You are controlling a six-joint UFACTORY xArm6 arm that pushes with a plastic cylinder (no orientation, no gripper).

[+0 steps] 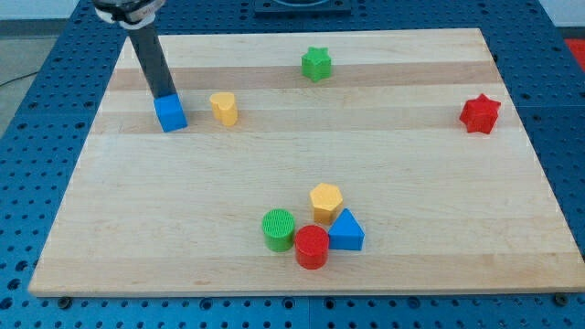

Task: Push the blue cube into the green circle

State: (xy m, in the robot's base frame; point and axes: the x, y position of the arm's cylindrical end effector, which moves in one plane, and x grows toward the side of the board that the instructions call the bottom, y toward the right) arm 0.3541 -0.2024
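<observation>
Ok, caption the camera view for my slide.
My tip touches the blue cube from behind, far from the green circle near the board's bottom.

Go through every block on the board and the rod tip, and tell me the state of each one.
my tip: against blue cube's top-left side
blue cube: upright, far from green cylinder
green cylinder: upright, beside red cylinder
red cylinder: upright, in bottom cluster
blue triangle: flat
yellow hexagon: flat
yellow block: alone
green star: alone
red star: alone
</observation>
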